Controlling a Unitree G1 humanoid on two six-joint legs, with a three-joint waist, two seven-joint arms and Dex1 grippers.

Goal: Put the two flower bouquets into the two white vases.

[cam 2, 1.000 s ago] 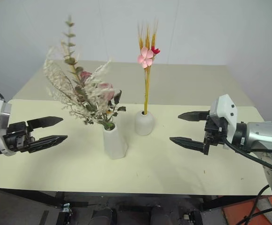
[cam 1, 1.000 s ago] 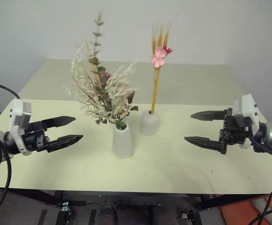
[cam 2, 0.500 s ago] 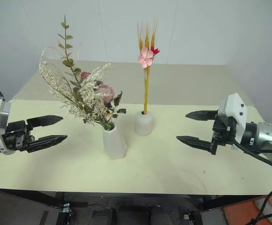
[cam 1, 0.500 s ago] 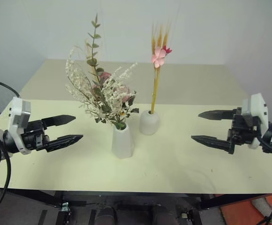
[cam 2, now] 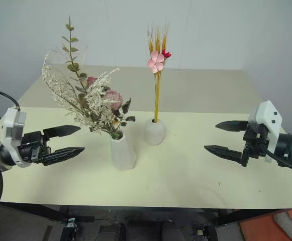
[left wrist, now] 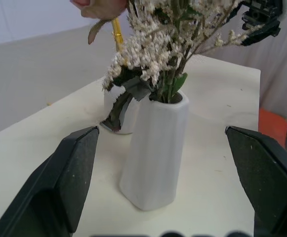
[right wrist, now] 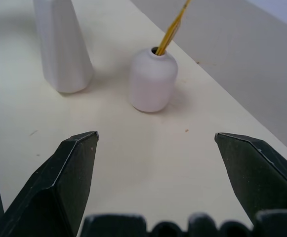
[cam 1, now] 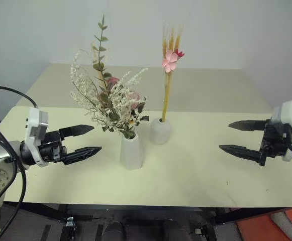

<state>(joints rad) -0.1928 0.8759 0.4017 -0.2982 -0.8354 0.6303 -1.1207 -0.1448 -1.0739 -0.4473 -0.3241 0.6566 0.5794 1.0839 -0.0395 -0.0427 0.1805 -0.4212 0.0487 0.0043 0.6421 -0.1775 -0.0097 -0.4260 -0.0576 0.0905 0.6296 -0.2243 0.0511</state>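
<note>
The left gripper (cam 1: 85, 140) is standing with its jaws spread wide and is holding nothing. Its two black fingers are pointing level toward the middle of the table (cam 1: 196, 170), and they are hanging above the tabletop, well apart from the taller tapered vase (cam 1: 131, 149).

The right gripper (cam 1: 237, 137) is likewise standing wide open and is gripping nothing. Its fingers are pointing inward from the robot's right side, above the table surface, well apart from the shorter rounded vase (cam 1: 160, 131).

Both vases are standing upright near the middle of the table, between the two grippers. The taller tapered vase is sitting nearer the front edge and toward the robot's left; the shorter rounded vase is sitting just behind it and toward the right, near it but not touching.

The bushy bouquet (cam 1: 109, 103) of pink roses, grey-green leaves and white sprigs is resting with its stems in the top hole of the taller vase, and it is leaning toward the robot's left. The slim bouquet (cam 1: 169, 65) of yellow stalks with pink and red blossoms is standing nearly upright, with its stalks in the top hole of the rounded vase.
</note>
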